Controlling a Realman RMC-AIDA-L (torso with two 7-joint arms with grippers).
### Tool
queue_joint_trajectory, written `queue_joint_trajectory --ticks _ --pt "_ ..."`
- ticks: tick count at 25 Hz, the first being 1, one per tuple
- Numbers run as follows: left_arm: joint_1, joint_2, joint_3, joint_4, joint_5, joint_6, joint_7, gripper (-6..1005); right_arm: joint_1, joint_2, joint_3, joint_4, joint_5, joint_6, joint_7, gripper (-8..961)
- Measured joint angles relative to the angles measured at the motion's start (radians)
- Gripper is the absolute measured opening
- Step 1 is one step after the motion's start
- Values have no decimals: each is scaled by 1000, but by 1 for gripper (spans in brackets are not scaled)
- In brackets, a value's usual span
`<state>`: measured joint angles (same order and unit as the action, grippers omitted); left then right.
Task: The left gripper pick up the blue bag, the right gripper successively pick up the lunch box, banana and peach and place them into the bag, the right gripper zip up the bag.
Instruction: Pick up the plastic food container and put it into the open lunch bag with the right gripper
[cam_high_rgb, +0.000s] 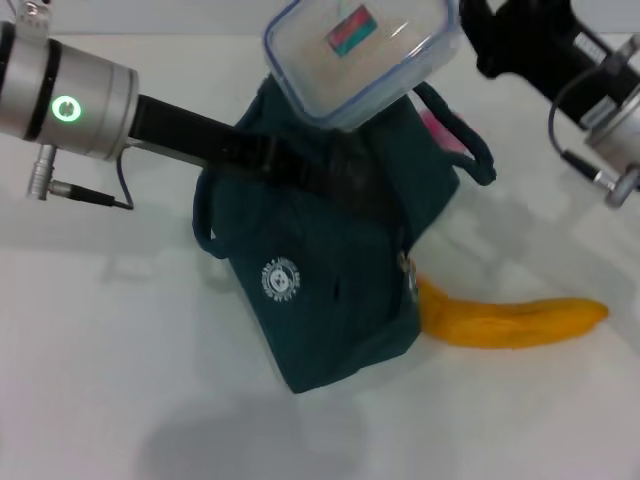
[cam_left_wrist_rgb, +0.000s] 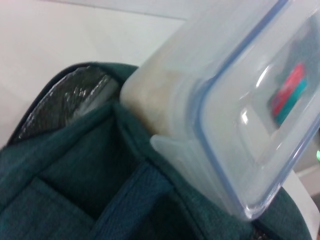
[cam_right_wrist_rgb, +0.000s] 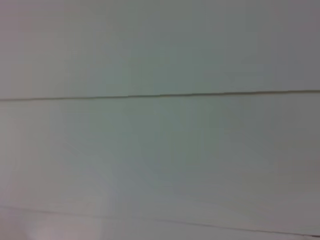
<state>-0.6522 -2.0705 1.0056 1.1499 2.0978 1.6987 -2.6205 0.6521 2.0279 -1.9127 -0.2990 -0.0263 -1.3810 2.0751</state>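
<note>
A: Biggest first, where's the blue bag (cam_high_rgb: 320, 290)?
B: Upright on the white bench (cam_high_rgb: 100, 380), mouth open, foil lining (cam_left_wrist_rgb: 65, 107) showing at the rim. Left arm reaches across its top; left end effector (cam_high_rgb: 335, 180) sits dark against the fabric, can't tell if clenched or released.
A: Lunch box (cam_high_rgb: 362, 55)?
B: Tilted, lower end above the bag mouth, upper end cut off by frame edge. Right end effector (cam_high_rgb: 478, 40) at its far end, fingers hidden, can't tell.
A: Banana (cam_high_rgb: 510, 320)?
B: On bench, one tip touching the bag's base.
A: Peach (cam_high_rgb: 442, 135)?
B: Pink sliver behind bag, mostly hidden.
</note>
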Motion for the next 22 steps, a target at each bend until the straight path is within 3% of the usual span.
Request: queue_joint_trajectory --ticks 2,4,22 --pt "0 0 -26 -3 0 -2 12 40 -17 0 -84 -5 88 13 -20 96" --pt "1 -1 -43 -3 -1 -2 18 40 -24 0 -98 2 97 11 -22 96" --pt "26 4 -85 -5 -3 -3 20 41 -71 -3 -98 14 90 18 -44 120"
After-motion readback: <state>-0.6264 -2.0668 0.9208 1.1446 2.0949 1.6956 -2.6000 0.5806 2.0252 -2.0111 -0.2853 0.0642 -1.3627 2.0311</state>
